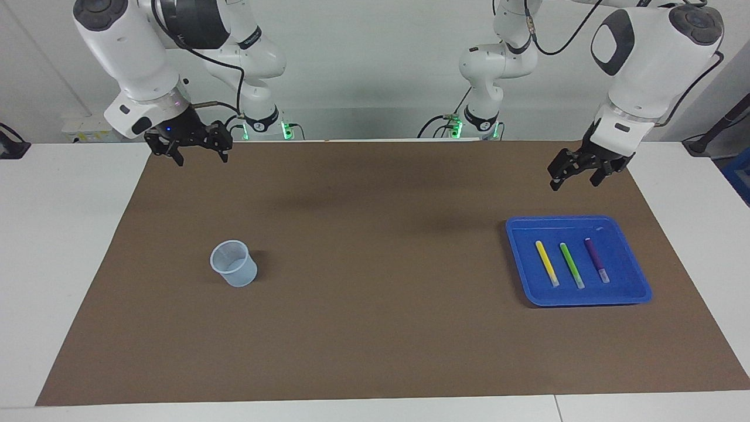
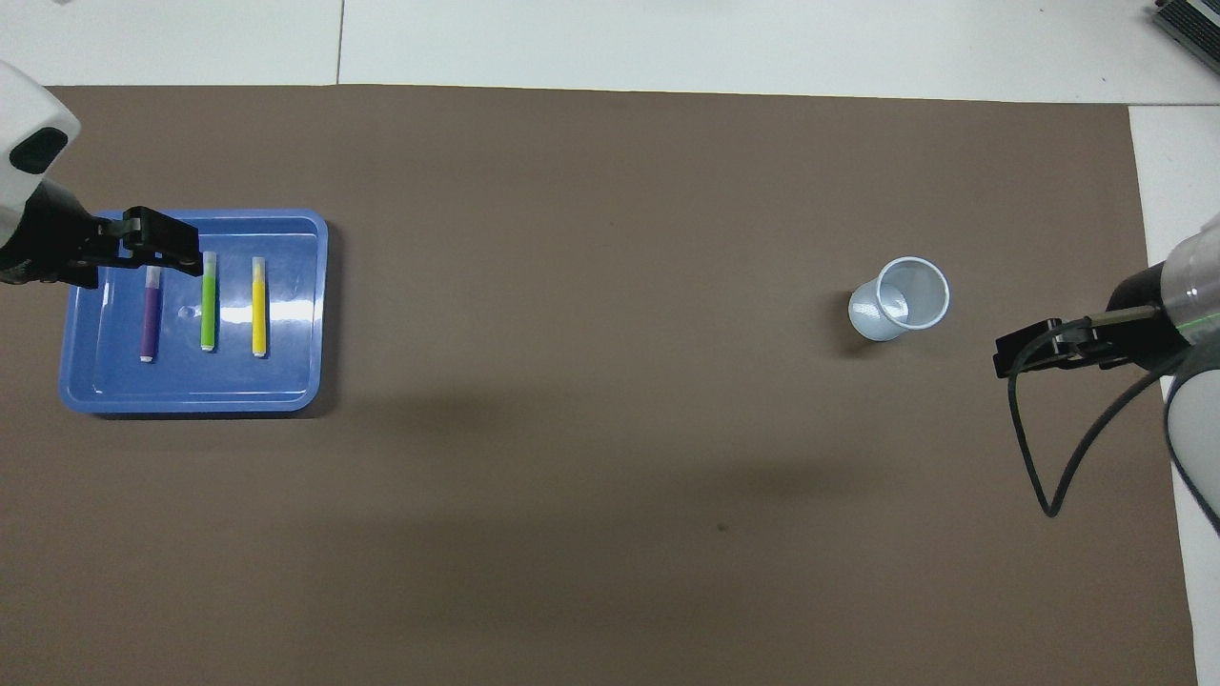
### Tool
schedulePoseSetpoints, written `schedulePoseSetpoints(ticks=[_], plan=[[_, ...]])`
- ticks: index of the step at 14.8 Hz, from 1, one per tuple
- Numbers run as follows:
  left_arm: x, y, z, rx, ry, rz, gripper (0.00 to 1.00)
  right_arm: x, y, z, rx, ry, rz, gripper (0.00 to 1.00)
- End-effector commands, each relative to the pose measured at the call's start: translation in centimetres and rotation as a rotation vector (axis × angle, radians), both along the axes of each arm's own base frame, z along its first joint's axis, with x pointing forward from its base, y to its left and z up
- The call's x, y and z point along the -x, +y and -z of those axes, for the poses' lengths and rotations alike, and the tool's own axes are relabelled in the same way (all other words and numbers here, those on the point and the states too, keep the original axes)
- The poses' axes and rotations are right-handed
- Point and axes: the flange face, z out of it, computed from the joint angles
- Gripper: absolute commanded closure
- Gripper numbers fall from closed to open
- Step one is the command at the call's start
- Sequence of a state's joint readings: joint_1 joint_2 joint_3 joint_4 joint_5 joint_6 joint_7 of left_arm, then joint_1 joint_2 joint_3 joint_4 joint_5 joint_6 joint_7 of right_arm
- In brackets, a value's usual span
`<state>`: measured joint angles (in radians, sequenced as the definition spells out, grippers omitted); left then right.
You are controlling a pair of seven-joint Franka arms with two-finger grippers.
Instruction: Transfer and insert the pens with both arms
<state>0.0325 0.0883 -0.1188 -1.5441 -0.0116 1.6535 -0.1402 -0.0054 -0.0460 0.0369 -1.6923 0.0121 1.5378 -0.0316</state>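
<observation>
— Pens, three: where do they lie, and how do the jaws stand?

— Left gripper [image 1: 575, 170], upper right of the facing view: jaws wide, holding nothing, up over the brown mat [image 1: 375, 328] by the tray's robot-side edge. Right gripper [image 1: 198, 147], upper left: jaws wide, holding nothing, over the mat's side edge.

— And outward from there?

— Blue tray [image 1: 636, 290], right of centre, toward the left arm's end of the table. Within it, flat and side by side, apart: yellow pen [image 1: 546, 263], green pen [image 1: 571, 265], purple pen [image 1: 596, 259], pale cap ends lowest in frame.

— Anything else?

— Translucent cup [image 1: 234, 264], upright, left of centre, well apart from the tray. White table [image 1: 64, 246] under the mat.
</observation>
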Motion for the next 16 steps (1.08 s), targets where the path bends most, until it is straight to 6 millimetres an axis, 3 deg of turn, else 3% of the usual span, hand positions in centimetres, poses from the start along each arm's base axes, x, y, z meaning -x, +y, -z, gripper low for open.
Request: schedulePoseSetpoints(ticks=[1,10,13,16], plan=[[0.7,0.2,0.0,-0.023,-0.013,-0.011,0.0,0.8,-0.1,-0.1,0.01,-0.012,-0.005,0.0],[0.8,0.2,-0.1,-0.025,-0.008,-0.01,0.0,0.9,-0.5,0.1,0.01,-0.004,0.003,0.0],[1.1,-0.8,-0.1,-0.026,0.0,0.008,0.0,0.9,-0.6,0.1,0.01,-0.009,0.004,0.0],[1.8,0.1,-0.3,-0.032,0.019,-0.008,0.0,0.9,-0.6,0.1,0.01,-0.009,0.004,0.0]])
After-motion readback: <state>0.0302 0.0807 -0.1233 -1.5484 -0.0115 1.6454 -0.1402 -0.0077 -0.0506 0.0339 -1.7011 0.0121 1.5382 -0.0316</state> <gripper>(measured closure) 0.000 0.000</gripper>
